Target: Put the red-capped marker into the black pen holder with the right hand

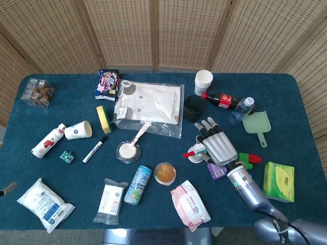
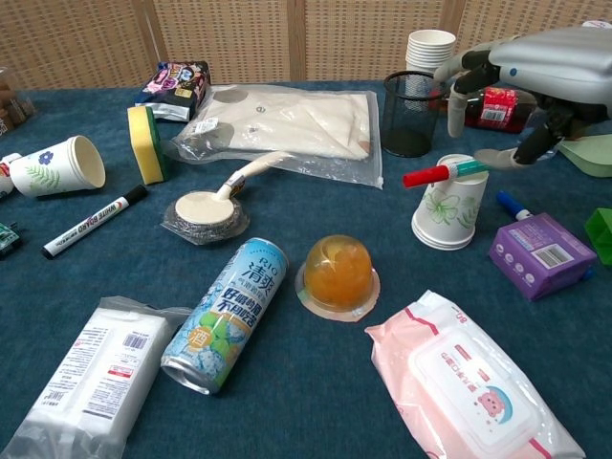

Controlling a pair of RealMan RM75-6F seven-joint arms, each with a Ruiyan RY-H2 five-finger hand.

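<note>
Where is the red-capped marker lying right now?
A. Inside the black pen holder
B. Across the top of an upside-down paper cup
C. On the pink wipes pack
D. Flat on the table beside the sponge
B: the red-capped marker lies across the upturned paper cup, below the right hand.

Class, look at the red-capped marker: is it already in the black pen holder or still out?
Out. The red-capped marker lies flat across the upturned paper cup, apart from the black pen holder.
</note>
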